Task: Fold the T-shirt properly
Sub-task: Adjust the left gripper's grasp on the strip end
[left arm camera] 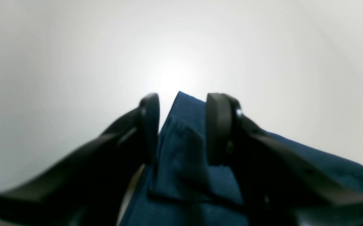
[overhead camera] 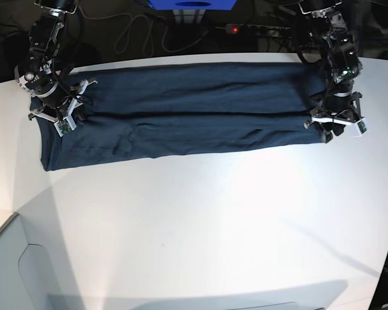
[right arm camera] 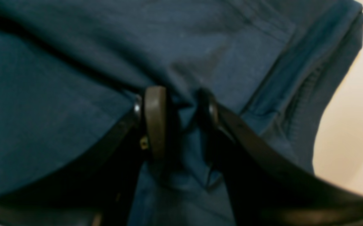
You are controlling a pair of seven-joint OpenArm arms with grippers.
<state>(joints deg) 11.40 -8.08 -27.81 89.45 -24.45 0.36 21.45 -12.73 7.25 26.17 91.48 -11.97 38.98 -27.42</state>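
While right gripper (right arm camera: 176, 122) pinches T-shirt (overhead camera: 194, 110), left gripper (left arm camera: 183, 125) straddles hem, jaws parted.

The base view looks down from high over the near side of the white table (overhead camera: 200, 226), taking in both arms. Each wrist view peers out close between its own black fingers. All three share the long dark navy-blue cotton T-shirt (overhead camera: 181, 113) (left arm camera: 184, 150) (right arm camera: 58, 78), seen at opposite ends.

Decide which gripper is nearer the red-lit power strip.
Left. The left gripper is at the T-shirt end nearer the power strip; the right gripper at the opposite end.
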